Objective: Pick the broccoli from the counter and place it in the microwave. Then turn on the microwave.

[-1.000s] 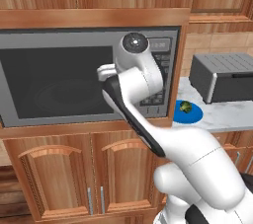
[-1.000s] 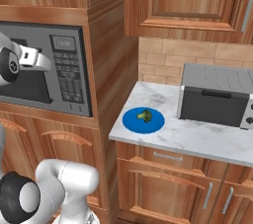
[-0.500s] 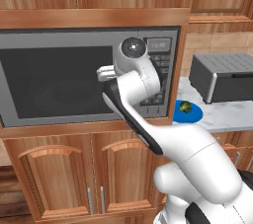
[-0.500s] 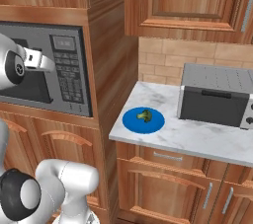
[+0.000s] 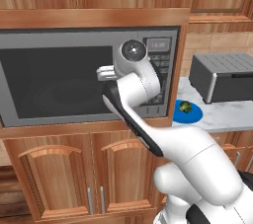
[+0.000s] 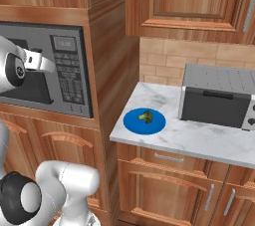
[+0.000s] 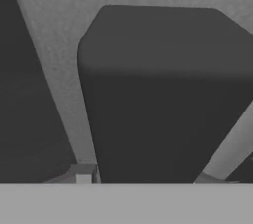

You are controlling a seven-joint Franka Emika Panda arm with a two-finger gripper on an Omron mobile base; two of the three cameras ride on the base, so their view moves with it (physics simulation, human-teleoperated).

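wooden kitchen cabinetry frames the closed microwave (image 5: 84, 77); its black handle (image 7: 168, 99) sits between the gripper (image 7: 143, 174) fingers, which straddle it.

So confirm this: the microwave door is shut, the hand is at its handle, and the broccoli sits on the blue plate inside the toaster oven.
One thing is wrong. The broccoli on the blue plate is on the counter, in front of and left of the toaster oven, not inside it; the right base view shows this. The microwave door is shut, the hand at its handle.
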